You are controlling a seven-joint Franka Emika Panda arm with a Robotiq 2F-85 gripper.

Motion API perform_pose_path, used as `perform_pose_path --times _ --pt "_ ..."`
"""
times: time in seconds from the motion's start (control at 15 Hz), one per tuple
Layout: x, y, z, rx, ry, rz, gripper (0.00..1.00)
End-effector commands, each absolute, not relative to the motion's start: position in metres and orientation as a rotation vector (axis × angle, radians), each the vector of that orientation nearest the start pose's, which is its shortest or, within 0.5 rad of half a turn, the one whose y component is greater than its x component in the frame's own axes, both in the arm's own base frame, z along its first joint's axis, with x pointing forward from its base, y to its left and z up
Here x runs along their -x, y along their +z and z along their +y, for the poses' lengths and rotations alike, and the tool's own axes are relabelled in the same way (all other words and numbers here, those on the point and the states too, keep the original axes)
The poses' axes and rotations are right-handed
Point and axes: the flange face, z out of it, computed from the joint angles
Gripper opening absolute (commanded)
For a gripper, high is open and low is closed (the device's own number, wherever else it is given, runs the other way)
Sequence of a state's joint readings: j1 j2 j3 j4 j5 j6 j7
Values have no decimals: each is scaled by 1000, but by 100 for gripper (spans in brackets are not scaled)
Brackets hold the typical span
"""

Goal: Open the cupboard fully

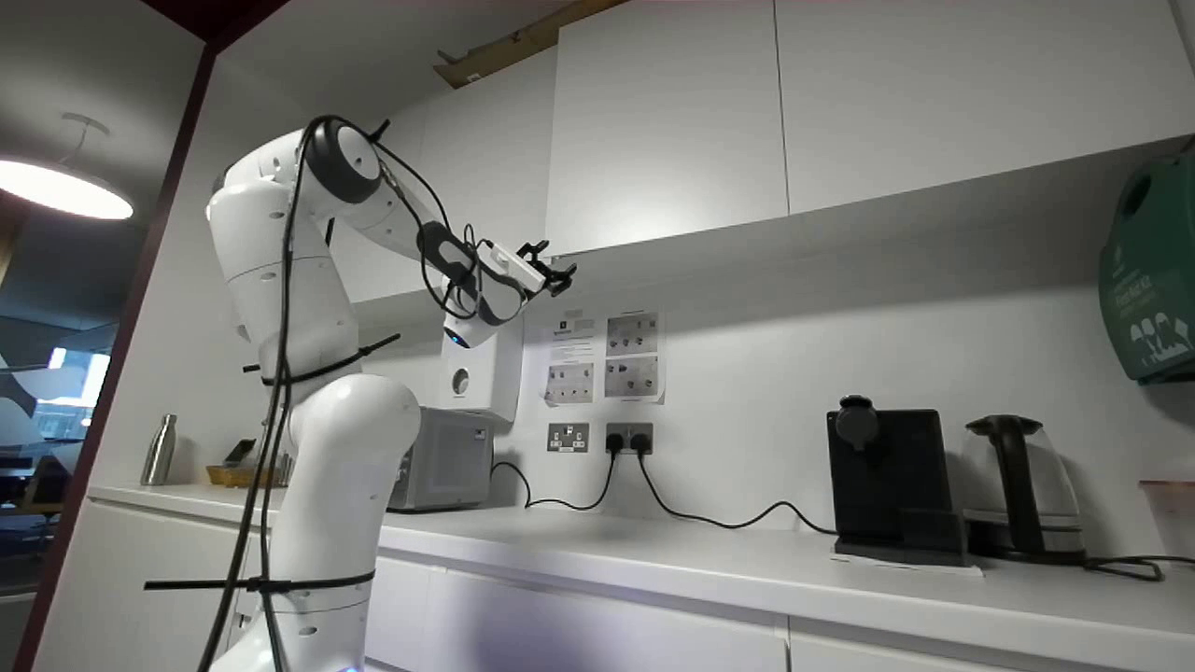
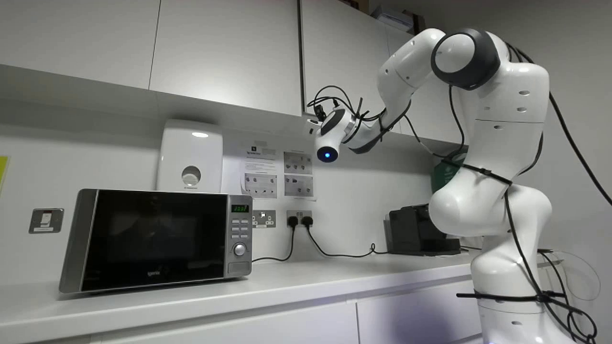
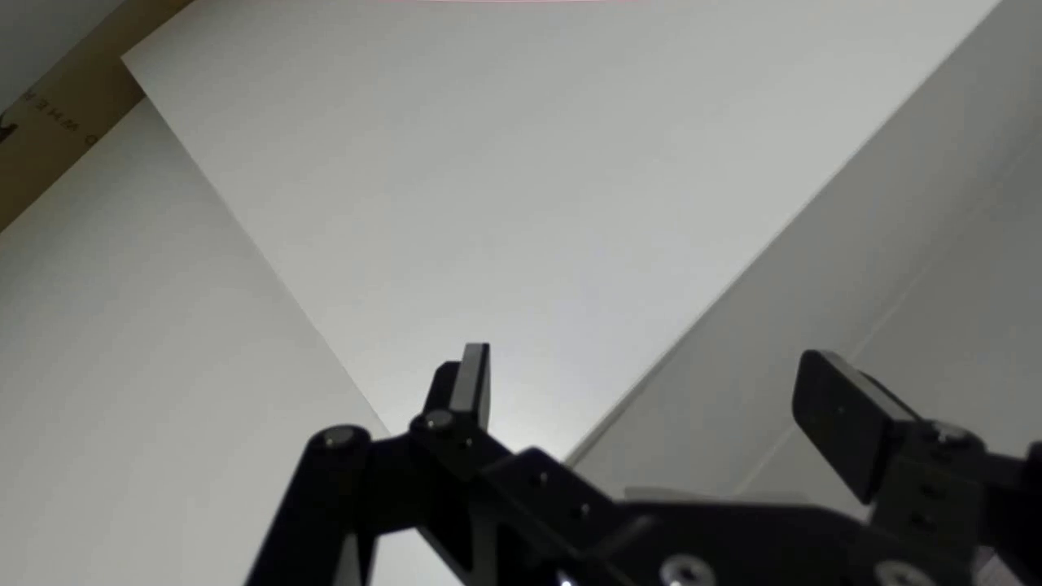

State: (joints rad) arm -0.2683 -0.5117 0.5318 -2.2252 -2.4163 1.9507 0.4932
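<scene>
Cupboard (image 1: 667, 131) hangs high on the wall (image 1: 747, 355), about one o'clock from my gripper (image 3: 643, 356) in both exterior views. Its flat door (image 2: 344, 57) shows no handle, so I take an edge to be the only purchase. In an exterior view a dark line (image 2: 301, 52) runs down the door's nine o'clock edge, and in the wrist view that edge overlaps the neighbouring front (image 3: 163, 342): slightly ajar, I judge, nearly all the opening left to do. The gripper stands spread wide, nothing gripped, presumably so that one of its fingers (image 3: 834, 411) can slip behind that edge. In the wrist view they sit at seven and four o'clock, either side of the line of the door's lower edge; whether they touch it, I cannot tell. Arm (image 1: 289, 233) rises from seven o'clock of the gripper in an exterior view, bends over high up, then slopes toward four, with the gripper aimed at two, near the door's lower corner: a high reach, likely leaving room to pull. Cables (image 1: 283, 347) are strapped along the arm, I suppose against snagging.
</scene>
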Motion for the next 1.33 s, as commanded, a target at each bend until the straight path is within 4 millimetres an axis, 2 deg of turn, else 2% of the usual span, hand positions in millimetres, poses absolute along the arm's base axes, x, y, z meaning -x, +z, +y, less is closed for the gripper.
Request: perform_pose_path --times 0.0,0.53,0.87,1.27 --pt "-444 679 137 -632 711 521 100" --pt "-434 691 151 -611 818 503 100" --pt "-441 701 150 -613 842 501 100" --pt "-452 715 159 -615 868 509 100"
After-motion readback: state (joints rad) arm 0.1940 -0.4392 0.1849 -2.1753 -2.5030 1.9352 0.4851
